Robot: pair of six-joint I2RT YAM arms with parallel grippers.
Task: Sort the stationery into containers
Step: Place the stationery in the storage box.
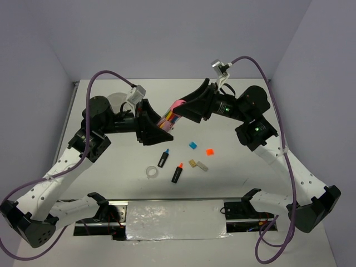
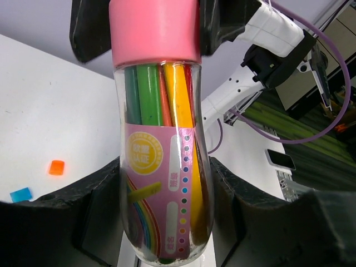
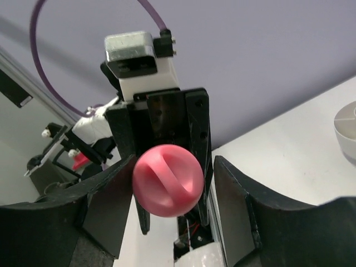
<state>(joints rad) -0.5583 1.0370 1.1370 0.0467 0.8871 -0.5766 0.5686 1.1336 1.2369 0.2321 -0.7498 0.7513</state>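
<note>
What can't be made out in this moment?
- Dish: top view, mostly hidden behind the left arm; right wrist view, cut off by the right edge.
- Right pincer around the pink cap: whether its pads touch it is unclear in every view.
- Tan and grey blocks: too small in the top view to identify.

We anchor on the tape ring (image 1: pixel 151 172), lying on the table (image 1: pixel 111 161). First marker (image 1: pixel 163 158) just behind-right. Second marker (image 1: pixel 177 173) right. Two touching blocks (image 1: pixel 198 164) further right. First square (image 1: pixel 193 145) and second square (image 1: pixel 209 151) behind the blocks, apart. Dish (image 1: pixel 117 102) far behind-left. Pen tube (image 1: pixel 171 115) aloft behind the ring.
</note>
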